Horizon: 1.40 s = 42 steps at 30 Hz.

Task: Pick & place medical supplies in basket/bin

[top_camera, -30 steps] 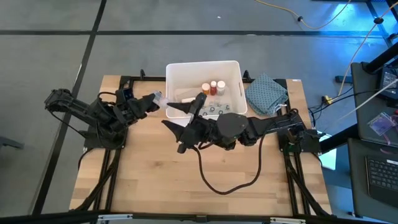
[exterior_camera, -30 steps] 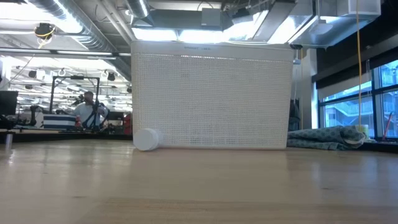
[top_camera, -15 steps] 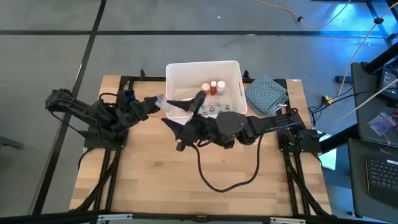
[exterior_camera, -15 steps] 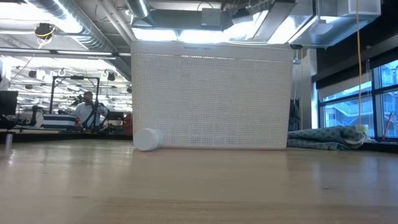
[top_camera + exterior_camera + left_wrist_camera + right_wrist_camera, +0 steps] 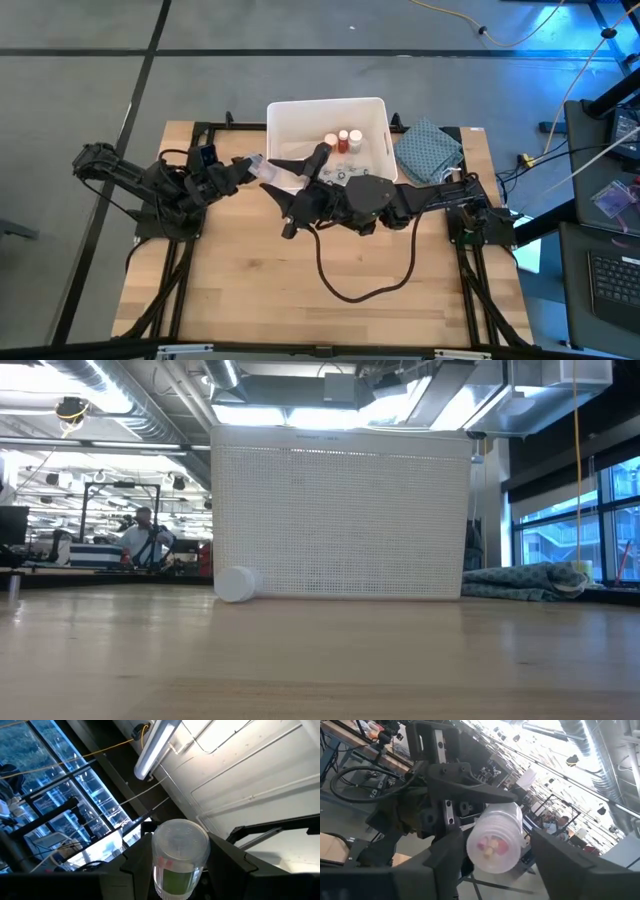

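My left gripper (image 5: 247, 163) is shut on a clear bottle (image 5: 179, 855) with coloured pills inside, held up above the table beside the bin's left wall. My right gripper (image 5: 492, 851) is open, one finger on each side of the bottle's free end (image 5: 495, 845); whether they touch it does not show. The white bin (image 5: 290, 118) stands at the table's far middle. It holds white-capped red bottles (image 5: 345, 140), a pale tube (image 5: 298, 158) and a dotted packet (image 5: 345, 176). A white roll (image 5: 236, 584) lies on the table against the bin's wall. My left gripper pinches the clear bottle's body (image 5: 156, 870) between its two fingers (image 5: 135, 860), on two opposite sides. The bottle's capped end (image 5: 180, 837) sticks out beyond the fingers and slants upward. The bottle is lifted clear of the table.
A blue-grey patterned cloth (image 5: 428, 150) lies right of the bin. My right arm (image 5: 420, 200) stretches across the table's middle, with a black cable (image 5: 365, 285) looping below it. The near half of the wooden table (image 5: 250, 300) is bare.
My right gripper has shifted a little toward the table's far edge, nearer the bottle in my left gripper. The bottle and my left gripper have kept still.
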Each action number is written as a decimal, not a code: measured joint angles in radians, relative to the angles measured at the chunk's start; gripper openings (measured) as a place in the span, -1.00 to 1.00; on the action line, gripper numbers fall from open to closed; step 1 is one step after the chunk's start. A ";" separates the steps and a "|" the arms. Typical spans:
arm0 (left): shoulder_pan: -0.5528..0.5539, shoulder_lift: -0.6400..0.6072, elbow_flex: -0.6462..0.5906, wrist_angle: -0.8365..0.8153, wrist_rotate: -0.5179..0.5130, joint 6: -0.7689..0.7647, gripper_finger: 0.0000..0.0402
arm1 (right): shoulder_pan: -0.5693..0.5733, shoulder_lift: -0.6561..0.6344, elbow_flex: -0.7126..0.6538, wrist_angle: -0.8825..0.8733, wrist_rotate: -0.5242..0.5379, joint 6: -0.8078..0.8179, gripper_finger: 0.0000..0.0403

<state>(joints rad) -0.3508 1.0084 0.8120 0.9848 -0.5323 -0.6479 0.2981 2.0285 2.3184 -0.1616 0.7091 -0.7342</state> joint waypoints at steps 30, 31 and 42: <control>-0.001 -0.313 0.002 -0.534 -0.228 0.411 0.13 | 0.003 -0.018 0.013 -0.130 0.163 0.049 -0.34; -0.001 -0.341 0.002 -0.620 -0.258 0.387 0.12 | -0.001 -0.023 0.031 -0.179 0.164 0.094 -0.34; -0.001 -0.502 0.001 -1.063 -0.359 0.282 0.00 | -0.250 -0.095 0.037 -0.633 -0.043 0.550 -0.34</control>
<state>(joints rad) -0.3515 0.5060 0.8131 -0.0785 -0.8913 -0.3664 0.0480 1.9339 2.3554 -0.7947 0.6666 -0.1846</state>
